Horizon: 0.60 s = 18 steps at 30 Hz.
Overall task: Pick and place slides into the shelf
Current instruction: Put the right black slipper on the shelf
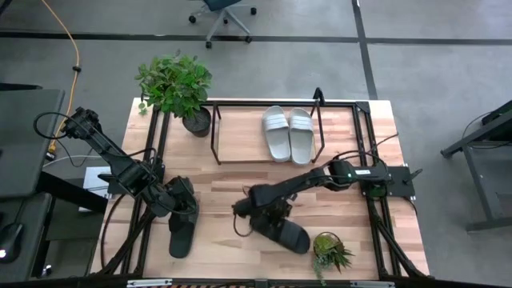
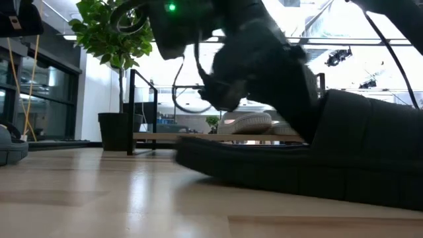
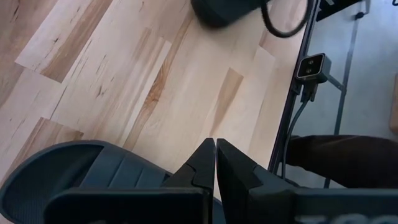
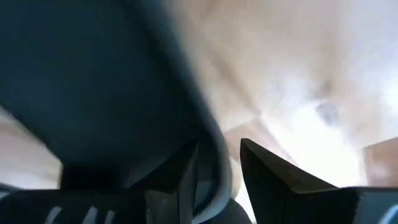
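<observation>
Two light grey slides (image 1: pixel 288 134) lie side by side on the wood board of the shelf (image 1: pixel 228 152) at the table's far middle. One black slide (image 1: pixel 181 232) lies near the left front; my left gripper (image 3: pixel 216 155) hangs shut above it, clear of it. A second black slide (image 1: pixel 282 232) lies flat at the front middle. My right gripper (image 4: pixel 217 149) slants down over this slide's left end, open, with the slide's raised edge (image 4: pixel 211 168) between its two fingers. My right gripper straddles the raised edge (image 4: pixel 214 180) of the black slide at its left end, slanting down from the table's right. A bright gap shows between the edge and one finger (image 4: pixel 267 168). I cannot tell whether the other finger touches it. The slide lies flat on the table.
A tall potted plant (image 1: pixel 178 86) stands at the shelf's left end. A small potted plant (image 1: pixel 330 252) stands at the front right, close to the second black slide. Bare wood lies between the two black slides and in front of the shelf.
</observation>
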Motion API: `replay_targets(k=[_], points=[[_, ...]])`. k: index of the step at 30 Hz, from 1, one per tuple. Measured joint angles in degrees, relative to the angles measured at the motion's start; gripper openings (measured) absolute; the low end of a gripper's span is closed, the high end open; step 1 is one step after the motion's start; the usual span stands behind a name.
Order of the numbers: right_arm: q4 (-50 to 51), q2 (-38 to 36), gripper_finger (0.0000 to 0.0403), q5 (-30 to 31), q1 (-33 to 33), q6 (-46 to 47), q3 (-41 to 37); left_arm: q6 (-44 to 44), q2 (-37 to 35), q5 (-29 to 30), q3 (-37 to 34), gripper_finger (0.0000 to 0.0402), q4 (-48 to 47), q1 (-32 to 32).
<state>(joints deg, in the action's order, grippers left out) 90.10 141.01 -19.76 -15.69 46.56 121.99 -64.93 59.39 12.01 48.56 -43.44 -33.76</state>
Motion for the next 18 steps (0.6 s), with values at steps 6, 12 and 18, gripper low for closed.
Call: replay_targets(k=[6,12,18], points=[[-0.1,0.0,0.0111,0.0,-1.2,-0.6,0.4,0.0,0.0,0.8,0.0,0.0005,0.0,0.0],[-0.1,-0.1,0.0111,2.1,0.4,-0.6,3.3,0.0,0.0,1.1,0.0,0.0005,0.0,0.0],[-0.1,-0.1,0.0111,1.1,0.7,-0.6,3.5,0.0,0.0,1.1,0.0,0.0005,0.0,0.0]])
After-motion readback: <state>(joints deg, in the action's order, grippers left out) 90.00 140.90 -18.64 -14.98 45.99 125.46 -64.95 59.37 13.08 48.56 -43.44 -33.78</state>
